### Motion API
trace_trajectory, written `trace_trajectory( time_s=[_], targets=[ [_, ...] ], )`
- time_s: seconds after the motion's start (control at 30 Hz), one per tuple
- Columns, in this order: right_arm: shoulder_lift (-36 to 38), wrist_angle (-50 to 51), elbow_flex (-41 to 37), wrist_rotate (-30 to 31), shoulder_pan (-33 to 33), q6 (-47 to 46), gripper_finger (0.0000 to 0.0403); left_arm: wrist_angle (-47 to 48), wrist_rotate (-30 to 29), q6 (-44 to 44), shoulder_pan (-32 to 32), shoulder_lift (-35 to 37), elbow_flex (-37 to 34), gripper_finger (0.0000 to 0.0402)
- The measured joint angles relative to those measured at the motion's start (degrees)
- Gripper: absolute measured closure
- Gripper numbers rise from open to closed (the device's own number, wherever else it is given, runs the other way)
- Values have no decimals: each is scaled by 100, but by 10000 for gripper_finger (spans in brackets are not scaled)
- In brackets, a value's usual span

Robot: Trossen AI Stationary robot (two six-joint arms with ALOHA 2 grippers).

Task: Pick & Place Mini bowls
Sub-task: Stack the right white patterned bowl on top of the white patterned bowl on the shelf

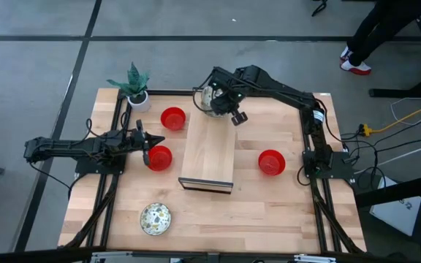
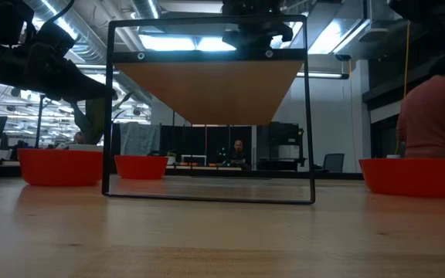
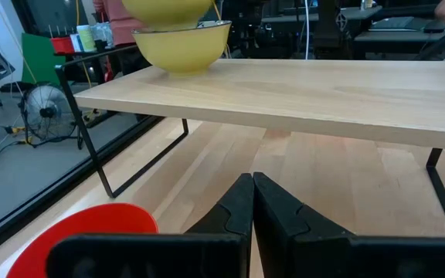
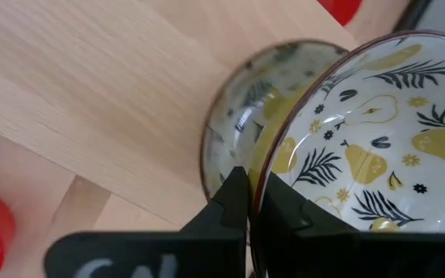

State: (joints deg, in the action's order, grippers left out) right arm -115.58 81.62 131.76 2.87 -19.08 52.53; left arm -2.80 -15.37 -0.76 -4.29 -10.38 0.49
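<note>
2 patterned bowls [image 4: 377, 131] meet on the raised shelf [image 1: 209, 157]: your right tool [image 4: 249, 197] pinches 1 rim, tilting it to nest. Left tool [image 3: 252, 205], closed and empty, waits beside a red bowl [image 1: 159, 157].

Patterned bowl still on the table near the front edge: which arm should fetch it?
Left, probably. The left gripper waits shut by a red bowl on that side; the right gripper grips a patterned bowl over the shelf. Target: speckled bowl.

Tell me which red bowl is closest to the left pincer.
The red bowl right beside the left pincer, left of the wooden shelf. The other two red bowls sit farther off: one near the plant, one right of the shelf.
</note>
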Motion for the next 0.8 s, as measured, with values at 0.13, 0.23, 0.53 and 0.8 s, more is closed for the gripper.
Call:
trace_trajectory(
  time_s=[0.13, 0.23, 0.53, 0.8],
  targets=[
    [-40, -145, -172, 4, 103, 74, 389, 1, 0, 0, 1, 0, 0, 398],
    [-47, -145, -278, 93, 115, 59, 389, 2, 2, 0, 0, -1, 0, 398],
    [-47, -39, -282, 206, 113, 2, 389, 2, 0, -2, 0, 1, 0, 398],
    [-45, -75, -282, 203, 113, 0, 382, 2, 2, -2, 0, 1, 0, 398]
  ],
)
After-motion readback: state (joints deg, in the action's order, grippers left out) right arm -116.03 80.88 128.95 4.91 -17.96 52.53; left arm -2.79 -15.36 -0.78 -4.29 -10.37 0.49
